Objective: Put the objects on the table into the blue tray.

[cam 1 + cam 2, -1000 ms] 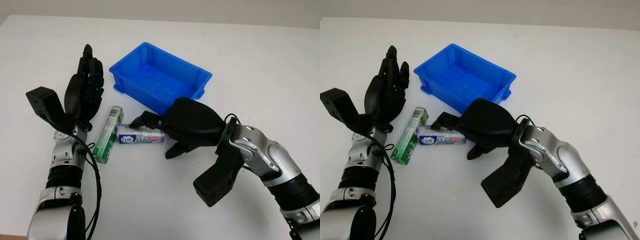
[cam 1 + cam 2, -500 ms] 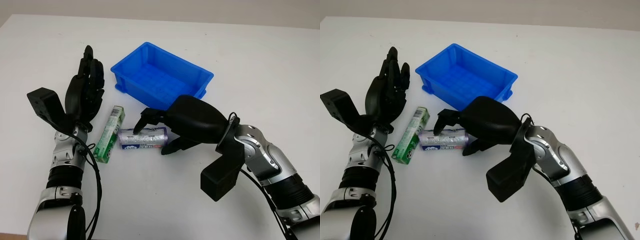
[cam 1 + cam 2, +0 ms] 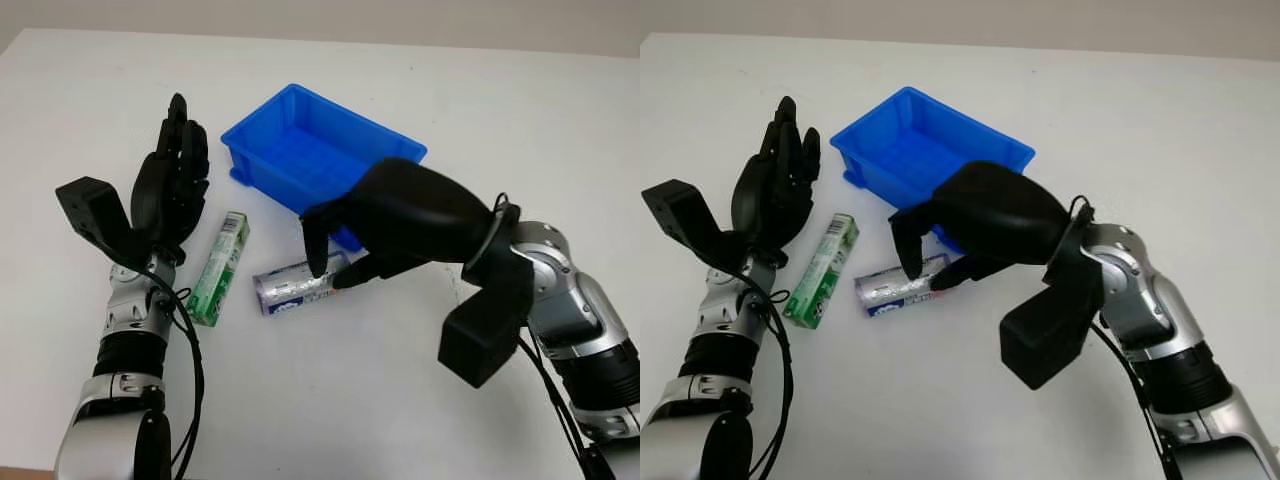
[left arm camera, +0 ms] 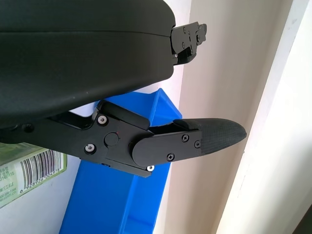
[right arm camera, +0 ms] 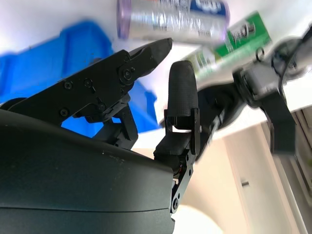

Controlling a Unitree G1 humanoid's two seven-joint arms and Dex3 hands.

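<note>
A blue tray [image 3: 322,158] stands at the back centre of the white table. In front of it lies a silver-and-white tube [image 3: 292,286], tilted, and a green box [image 3: 219,268] lies to its left. My right hand [image 3: 332,262] hovers over the tube's right end by the tray's front wall, nearly closed, its fingertips [image 5: 181,80] pointing down and just short of the tube [image 5: 173,19]. My left hand [image 3: 172,185] stands upright and open to the left of the green box. In the left wrist view its fingers [image 4: 195,139] lie across the tray [image 4: 117,204].
The green box [image 4: 24,170] lies close beside the left hand. The tray's front corner [image 3: 940,235] sits right behind the right hand. White table extends to the front and right.
My right hand has lifted. The tube has slid a little to the right and turned to a slant. The left hand has stayed put.
</note>
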